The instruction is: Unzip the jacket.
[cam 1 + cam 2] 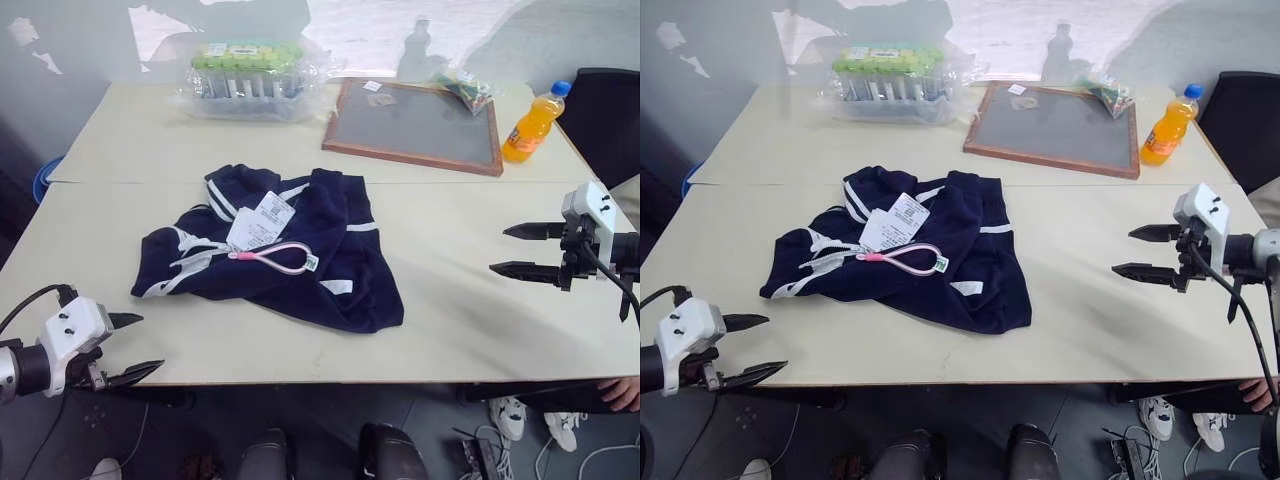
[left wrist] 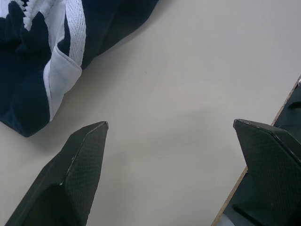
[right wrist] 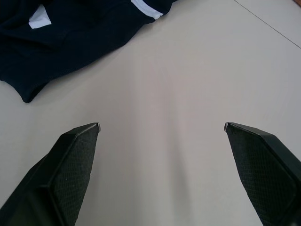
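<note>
Left eye view: crumpled navy jacket (image 1: pixel 300 250) with white stripes, lying mid-worktop (image 1: pixel 480 320), well apart from both tools.
Zipper: white, showing at the jacket's left part (image 1: pixel 195 262); appears closed there.
Tags: white paper tags (image 1: pixel 262 220) on top of the jacket, print too small to read; pink cord loop (image 1: pixel 280 258) beside them, ending in a small green-and-white label.
Left tool (image 1: pixel 128 347): fingers spread wide apart, empty, at the near left edge of the worktop, short of the jacket's sleeve end.
Right tool (image 1: pixel 518 250): fingers wide apart, empty, above the bare worktop to the right of the jacket.
Far side: plastic-wrapped pack of green-capped bottles (image 1: pixel 248 75), labels unreadable; wood-framed grey board (image 1: pixel 415 125); orange drink bottle with blue cap (image 1: pixel 533 122), label unreadable.
Left wrist view: jacket's white-striped edge beyond the tool's fingers (image 2: pixel 75 169), not touching.
Right wrist view: navy hem with white patch (image 3: pixel 40 18) ahead, bare worktop between.
</note>
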`<act>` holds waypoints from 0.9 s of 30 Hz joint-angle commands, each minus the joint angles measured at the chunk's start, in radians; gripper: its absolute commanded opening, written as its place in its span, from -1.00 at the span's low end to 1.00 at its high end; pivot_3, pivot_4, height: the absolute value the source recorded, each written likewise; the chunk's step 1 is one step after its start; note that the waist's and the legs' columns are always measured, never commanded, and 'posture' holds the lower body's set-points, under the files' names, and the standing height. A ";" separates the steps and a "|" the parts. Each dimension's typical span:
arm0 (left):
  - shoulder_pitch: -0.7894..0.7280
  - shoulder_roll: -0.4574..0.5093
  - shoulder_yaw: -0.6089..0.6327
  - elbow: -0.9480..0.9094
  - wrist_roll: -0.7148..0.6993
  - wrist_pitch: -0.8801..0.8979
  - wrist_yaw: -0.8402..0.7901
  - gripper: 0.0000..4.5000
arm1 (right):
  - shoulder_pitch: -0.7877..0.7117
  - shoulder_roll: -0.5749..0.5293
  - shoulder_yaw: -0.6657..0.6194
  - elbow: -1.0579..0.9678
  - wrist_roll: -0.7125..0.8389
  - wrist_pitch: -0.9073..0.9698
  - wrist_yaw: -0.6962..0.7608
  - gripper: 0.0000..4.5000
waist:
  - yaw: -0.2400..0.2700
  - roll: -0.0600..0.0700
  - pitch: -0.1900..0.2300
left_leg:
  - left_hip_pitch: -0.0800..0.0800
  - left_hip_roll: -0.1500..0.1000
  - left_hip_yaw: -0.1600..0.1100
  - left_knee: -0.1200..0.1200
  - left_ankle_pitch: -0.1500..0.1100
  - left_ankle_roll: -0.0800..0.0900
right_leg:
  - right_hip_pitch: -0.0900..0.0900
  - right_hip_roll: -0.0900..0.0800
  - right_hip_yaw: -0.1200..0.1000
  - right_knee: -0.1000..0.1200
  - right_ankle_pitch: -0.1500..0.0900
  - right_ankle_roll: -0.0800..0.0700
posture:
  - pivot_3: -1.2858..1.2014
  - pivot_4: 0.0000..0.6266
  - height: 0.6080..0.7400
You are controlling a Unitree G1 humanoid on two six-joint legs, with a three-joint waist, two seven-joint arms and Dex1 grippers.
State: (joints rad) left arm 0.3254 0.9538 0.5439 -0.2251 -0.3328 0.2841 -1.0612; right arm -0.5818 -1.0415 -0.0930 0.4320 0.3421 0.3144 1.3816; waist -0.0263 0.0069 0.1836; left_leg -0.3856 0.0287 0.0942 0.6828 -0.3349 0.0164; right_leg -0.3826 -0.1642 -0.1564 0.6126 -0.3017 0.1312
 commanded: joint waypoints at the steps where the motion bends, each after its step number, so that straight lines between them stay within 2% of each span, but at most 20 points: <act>1: -0.001 0.006 0.013 -0.011 -0.007 -0.002 -0.008 1.00 | 0.000 -0.016 -0.045 -0.029 0.020 0.008 0.003 0.98 | 0.000 0.000 0.000 | 0.000 0.000 0.000 0.000 0.000 0.000 | 0.000 0.000 0.000 0.000 0.000 0.000 | 0.03 -0.52 1.00; 10: -0.024 -0.008 -0.013 -0.021 -0.013 0.006 0.009 1.00 | 0.010 -0.003 -0.046 -0.057 0.025 0.012 -0.009 0.98 | 0.000 0.000 0.000 | 0.000 0.000 0.001 0.000 0.000 0.000 | 0.000 0.000 0.001 0.000 0.000 0.000 | 0.03 -0.52 1.00; 21: -0.050 -0.009 0.002 -0.056 -0.092 0.093 -0.008 1.00 | 0.082 0.000 -0.075 -0.218 0.114 0.133 -0.016 0.98 | 0.002 0.000 0.000 | 0.000 0.000 0.001 0.000 0.000 0.000 | -0.001 0.000 0.001 0.001 0.000 0.000 | 0.03 -0.52 1.00; 27: -0.090 0.012 0.016 -0.172 -0.272 0.262 -0.045 1.00 | 0.133 0.025 -0.102 -0.456 0.202 0.231 -0.076 0.98 | 0.003 0.000 0.000 | 0.000 0.001 -0.002 0.000 0.000 0.000 | -0.001 0.000 0.001 0.001 0.000 0.000 | 0.03 -0.52 1.00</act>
State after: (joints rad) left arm 0.2402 0.9487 0.5310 -0.3495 -0.5390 0.5013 -1.0883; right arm -0.4507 -1.0158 -0.1488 0.0577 0.5014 0.5215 1.3244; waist -0.0234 0.0069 0.1836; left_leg -0.3857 0.0294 0.0923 0.6828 -0.3350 0.0161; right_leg -0.3836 -0.1641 -0.1546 0.6134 -0.3017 0.1312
